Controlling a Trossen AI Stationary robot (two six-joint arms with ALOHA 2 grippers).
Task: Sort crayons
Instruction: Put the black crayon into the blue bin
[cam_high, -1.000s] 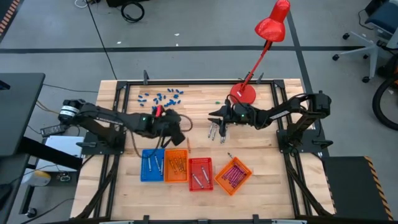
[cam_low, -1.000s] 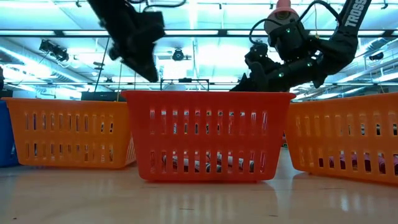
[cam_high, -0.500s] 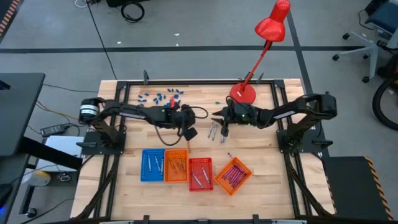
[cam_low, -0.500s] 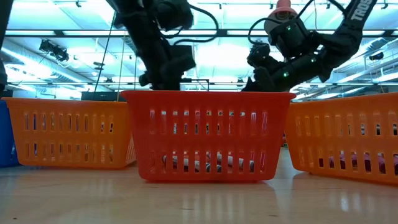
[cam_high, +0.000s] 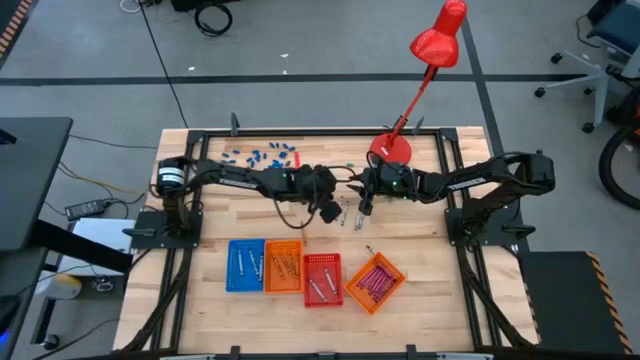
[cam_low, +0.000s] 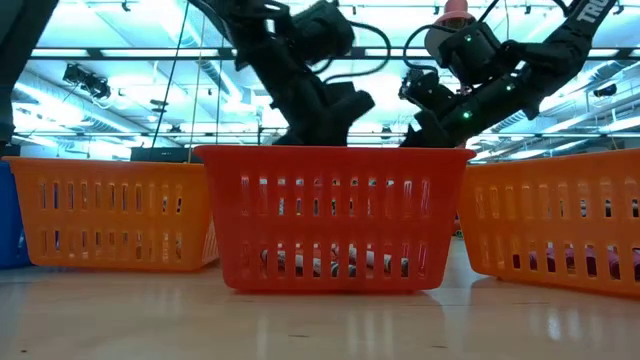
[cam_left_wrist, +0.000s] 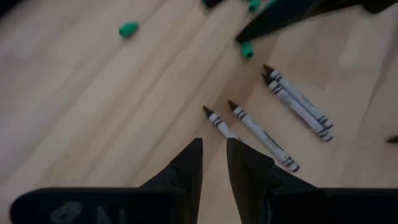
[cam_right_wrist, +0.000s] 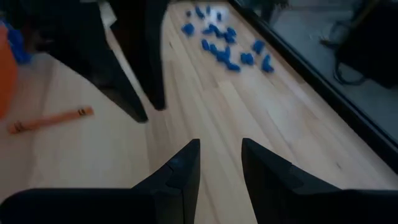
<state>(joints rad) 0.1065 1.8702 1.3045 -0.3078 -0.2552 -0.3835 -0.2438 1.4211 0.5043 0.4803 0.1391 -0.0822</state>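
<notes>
Left end effector (cam_left_wrist: 214, 163), slightly open and empty, hovers over thin silvery-grey crayons (cam_left_wrist: 261, 134) near the red lamp base (cam_high: 390, 150); centre one crayon between fingers before closing.

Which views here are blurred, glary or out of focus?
Left wrist view: soft throughout, green bits smeared, grey crayons still readable. Right wrist view: blue bits out of focus. Low view: bright ceiling lights backlight both arms, and the table top shows glare.
</notes>
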